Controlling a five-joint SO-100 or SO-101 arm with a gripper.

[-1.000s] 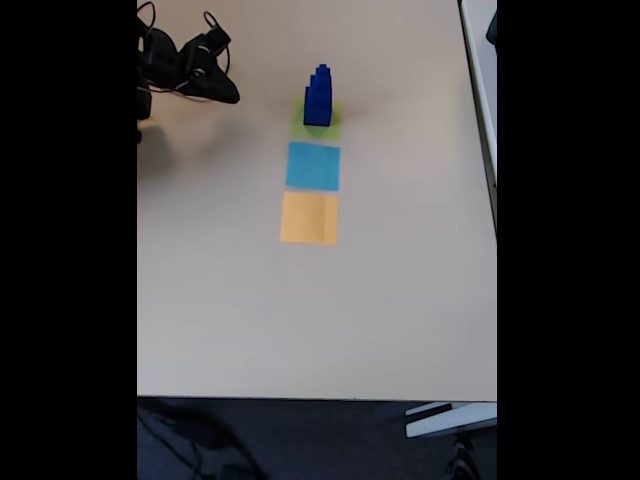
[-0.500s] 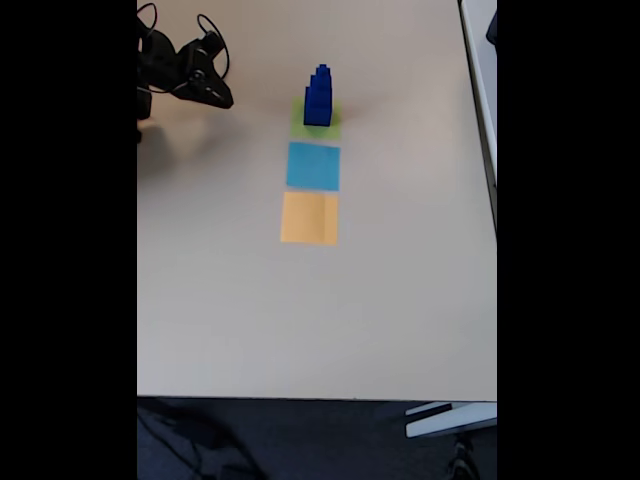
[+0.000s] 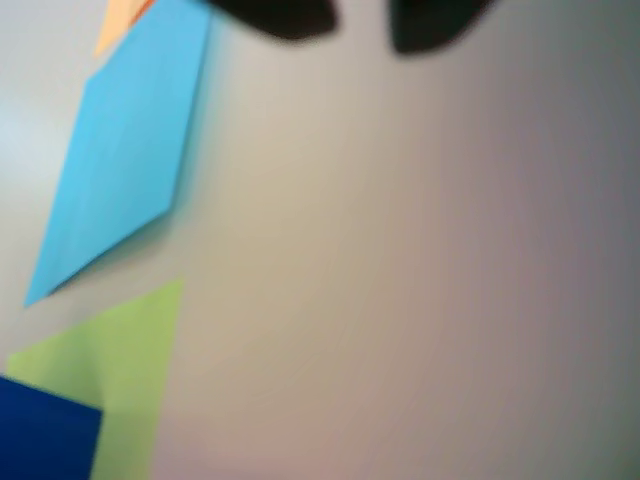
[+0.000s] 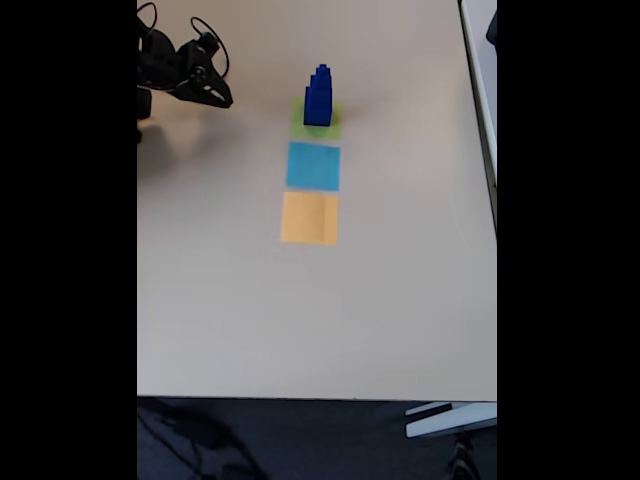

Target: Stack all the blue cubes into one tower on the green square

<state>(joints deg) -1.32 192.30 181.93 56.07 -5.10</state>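
The blue cubes (image 4: 318, 96) are a deep, solid dark blue. The green square (image 4: 330, 124) beneath them is a yellowish lime, plain and unpatterned. The light-blue square (image 4: 313, 166) is a flat sky blue, and the orange square (image 4: 309, 218) a pale orange. The table (image 4: 300, 310) is a plain beige. The gripper (image 4: 220, 98) is black, its fingertips (image 3: 290, 15) dark blurs in the wrist view.

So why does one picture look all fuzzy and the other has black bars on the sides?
The wrist view is blurred: the light-blue square and green square have soft edges, and the gripper is just dark blobs. The fixed view is sharper, a tall picture padded with black, showing the tower of blue cubes clearly.
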